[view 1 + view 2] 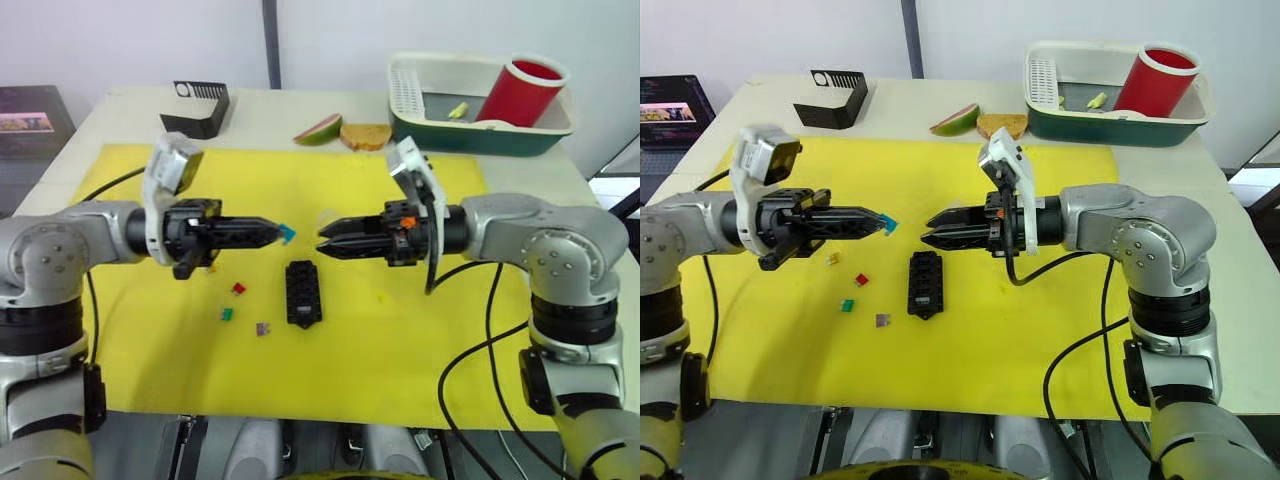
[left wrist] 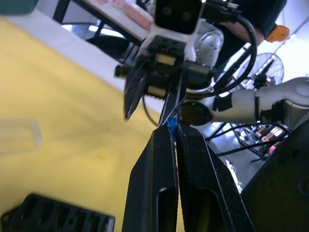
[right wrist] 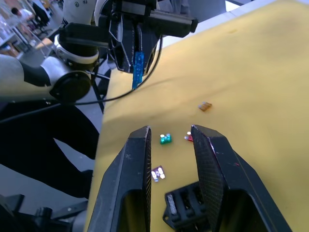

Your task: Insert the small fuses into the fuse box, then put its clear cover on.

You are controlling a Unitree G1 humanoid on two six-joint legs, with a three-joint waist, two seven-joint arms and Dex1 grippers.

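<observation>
Left gripper: the left gripper (image 1: 272,232) is clenched on a tiny blue blade fuse (image 1: 287,235), which sticks out past the fingertips toward the right.
Right gripper: the right gripper (image 1: 327,243) has its fingers parted with nothing between them; it points left, tip to tip with the left one, a small gap apart.
Key relation: the blue fuse lies between the two grippers' tips, just left of the right gripper and level with it; both arms lie along one left-right line, above the mat.
Fuse box: the small black rectangular slotted fuse box (image 1: 303,293) sits on the yellow mat (image 1: 400,340), near and below the gap between the tips, its long axis running near to far. Its slots look empty, as far as I can tell.
Loose fuses: a red one (image 1: 238,288), a green one (image 1: 227,314) and a purple one (image 1: 262,328) lie on the mat left of the box; an amber one (image 1: 833,259) lies under the left arm.
Clear cover: the transparent rectangular lid (image 2: 18,136) rests on the mat beyond the box.
Judgement: either arm is equally near the box; the left, already loaded, likely needs to tilt down toward a slot, or pass the fuse across.
</observation>
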